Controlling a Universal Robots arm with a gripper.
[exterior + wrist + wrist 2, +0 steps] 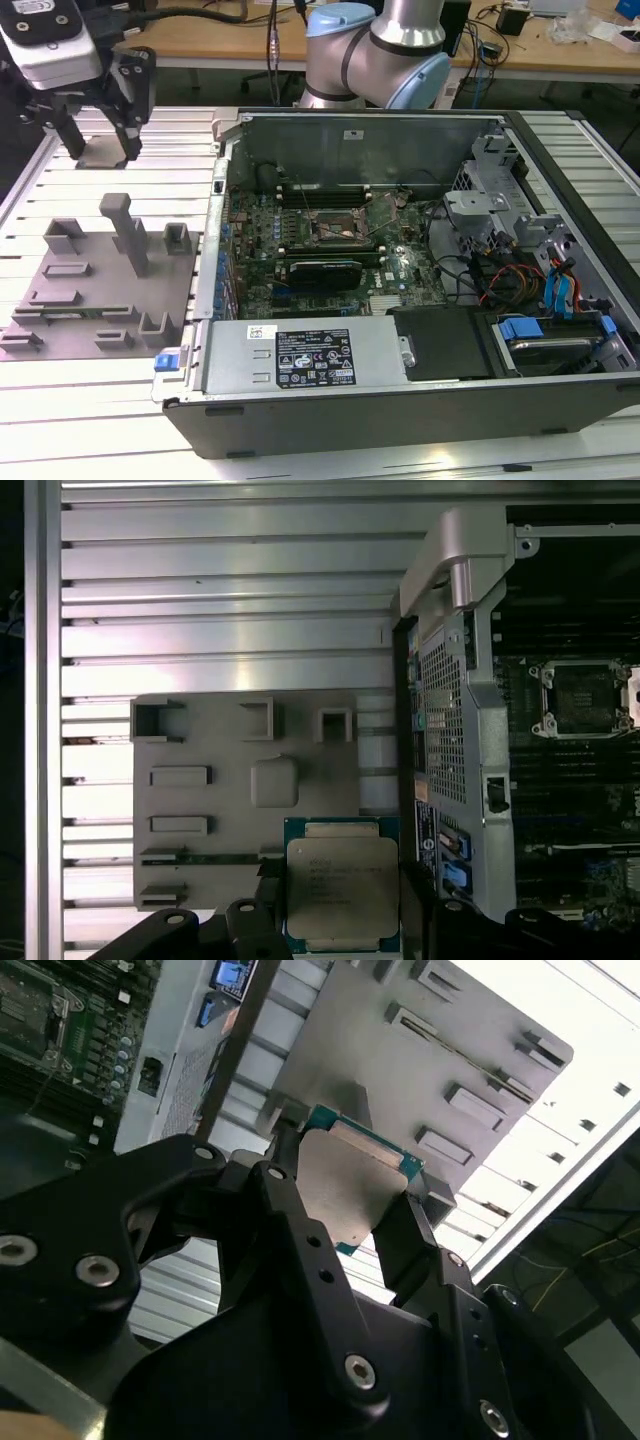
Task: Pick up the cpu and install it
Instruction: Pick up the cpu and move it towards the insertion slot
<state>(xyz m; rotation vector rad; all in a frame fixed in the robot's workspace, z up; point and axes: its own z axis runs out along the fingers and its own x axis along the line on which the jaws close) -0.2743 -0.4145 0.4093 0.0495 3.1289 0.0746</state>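
So in the exterior view the gripper (98, 142) hangs in the upper left of the frame, above the slatted table (60, 400) and back from the grey fixture plate (100, 300). There's a flat pale piece between its fingers that I take to be the cpu (103, 152). The open computer case (400, 410) fills the middle and right of that view, with the socket (335, 228) on the board well apart from the gripper. The second wrist view settles the grip: both black fingers (410, 1235) are pinched on opposite edges of the cpu, silvery lid facing the camera, green rim peeking out at the corners, and the fixture plate is behind it with clear air between. The first wrist view has the chip hovering over the near edge of the plate, lifted off it, with the case's side wall (455, 730) just beside it and the socket, which looks empty, beyond that wall. My read is this is the carry. Doing it well means holding the chip flat, not squeezing harder than it takes to hold those thin edges, and going high enough to clear the wall. It looks about square to the socket, but I can't make out the corner marker, so I'd check that.
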